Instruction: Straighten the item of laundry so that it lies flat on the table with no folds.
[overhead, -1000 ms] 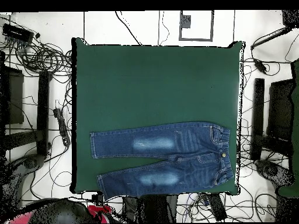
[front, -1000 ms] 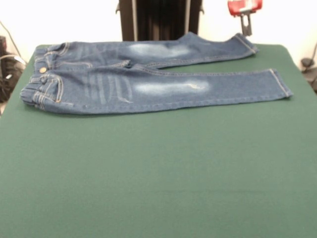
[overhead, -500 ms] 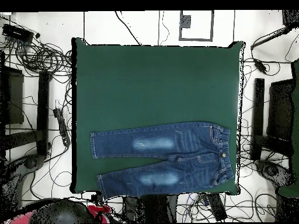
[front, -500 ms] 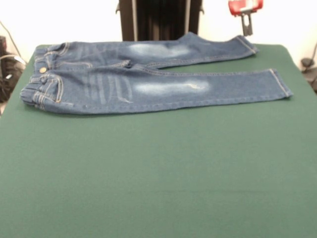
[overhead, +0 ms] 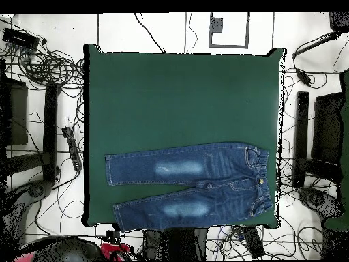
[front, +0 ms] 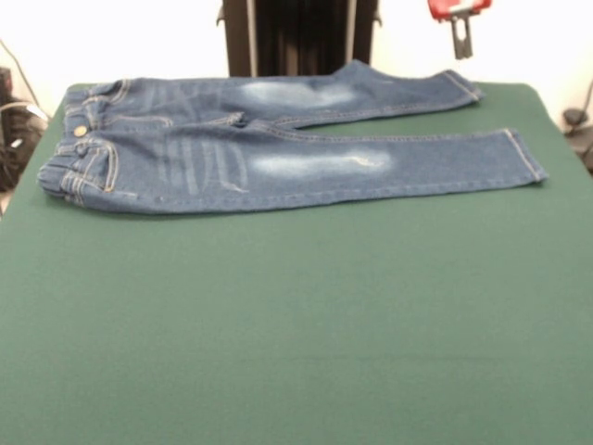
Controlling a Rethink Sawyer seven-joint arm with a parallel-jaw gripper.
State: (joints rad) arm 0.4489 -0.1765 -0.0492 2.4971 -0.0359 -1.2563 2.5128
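The item of laundry (front: 278, 153) is a small pair of blue jeans with pale thigh patches, spread along the far part of the green table (front: 296, 324). Its waistband is at the left in the front view and both legs stretch out to the right. In the overhead view the jeans (overhead: 198, 184) lie near the table's (overhead: 184, 95) bottom edge, waistband to the right. My gripper (front: 460, 39) hangs at the top right of the front view, above and behind the far leg's hem, clear of the cloth. It holds nothing.
Tangled cables (overhead: 41, 58) and black stands (overhead: 51, 129) ring the table on the floor. The dark pedestal (front: 296, 37) stands behind the jeans at the far edge.
My gripper has risen a little toward the top edge of the front view. The jeans have not moved.
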